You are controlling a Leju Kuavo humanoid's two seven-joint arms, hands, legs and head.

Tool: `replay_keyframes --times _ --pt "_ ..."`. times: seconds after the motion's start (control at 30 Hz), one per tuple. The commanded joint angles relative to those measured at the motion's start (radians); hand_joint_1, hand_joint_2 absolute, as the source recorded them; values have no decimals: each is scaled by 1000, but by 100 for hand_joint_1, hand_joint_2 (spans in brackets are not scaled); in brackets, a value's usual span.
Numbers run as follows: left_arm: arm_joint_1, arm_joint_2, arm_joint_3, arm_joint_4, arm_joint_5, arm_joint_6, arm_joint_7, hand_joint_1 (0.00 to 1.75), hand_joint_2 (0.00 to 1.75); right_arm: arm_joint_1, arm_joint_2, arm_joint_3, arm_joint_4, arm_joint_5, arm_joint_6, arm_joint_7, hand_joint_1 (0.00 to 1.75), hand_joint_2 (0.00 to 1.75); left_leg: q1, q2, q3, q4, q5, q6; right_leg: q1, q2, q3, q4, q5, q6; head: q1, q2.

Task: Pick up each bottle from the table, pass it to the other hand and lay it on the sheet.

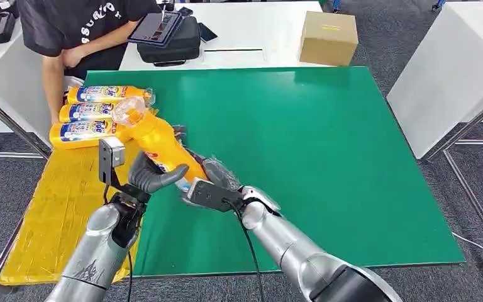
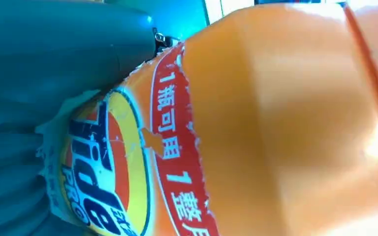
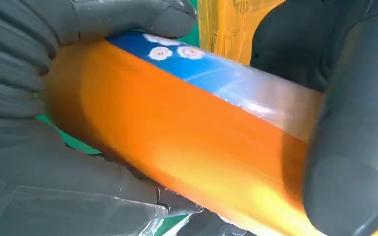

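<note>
The left hand (image 1: 154, 176) and right hand (image 1: 210, 182) both clasp 1 orange bottle (image 1: 160, 141), held tilted above the near left part of the green mat (image 1: 327, 157), its clear cap (image 1: 129, 111) pointing far-left. The left wrist view shows its torn red-and-yellow Tide label (image 2: 128, 162) (with Chinese print). 3 more bottles (image 1: 94, 113) lie side by side on the yellow sheet (image 1: 56, 207), far left. A cardboard box (image 1: 329, 38) sits closed on the far table (image 1: 251, 31); I cannot tell its contents.
</note>
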Motion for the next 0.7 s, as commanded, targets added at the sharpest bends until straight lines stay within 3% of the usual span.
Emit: replay_keyframes --times 0.03,0.7 --pt "-73 -16 -1 66 3 -7 4 175 175 -4 11 45 46 25 16 -13 175 175 1 -2 4 0 -1 -1 2 -4 5 -1 -2 -4 0 0" --pt "-74 -13 6 63 19 -7 -3 175 175 -7 12 27 49 36 -29 1 175 175 1 -2 4 1 -2 -1 2 -4 6 -1 -2 -5 0 0"
